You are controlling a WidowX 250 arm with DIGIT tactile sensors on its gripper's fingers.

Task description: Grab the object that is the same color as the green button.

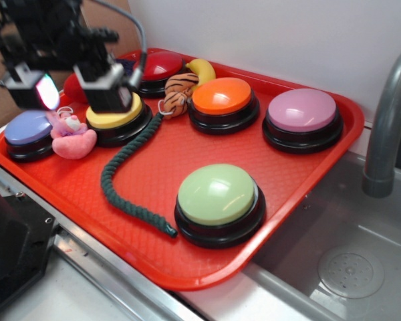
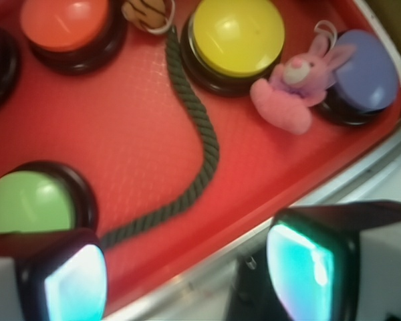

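- While the red tray (image 1: 307,194) carries every item, the approach step is judged to be in hand; nothing has been grasped yet.
- The green button (image 1: 217,195) is set at the tray's near side.
- The green rope (image 1: 123,184) is laid in a curve from beside the yellow button (image 1: 117,120) to just beside the green button's base.
- The gripper (image 2: 187,271) is held above the tray's left end, jaws spread and empty; its height is hard to gauge.
- A descent onto the rope's middle, jaws across it, is called for next.

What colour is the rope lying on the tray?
Dark green rope; clearest in the exterior view.
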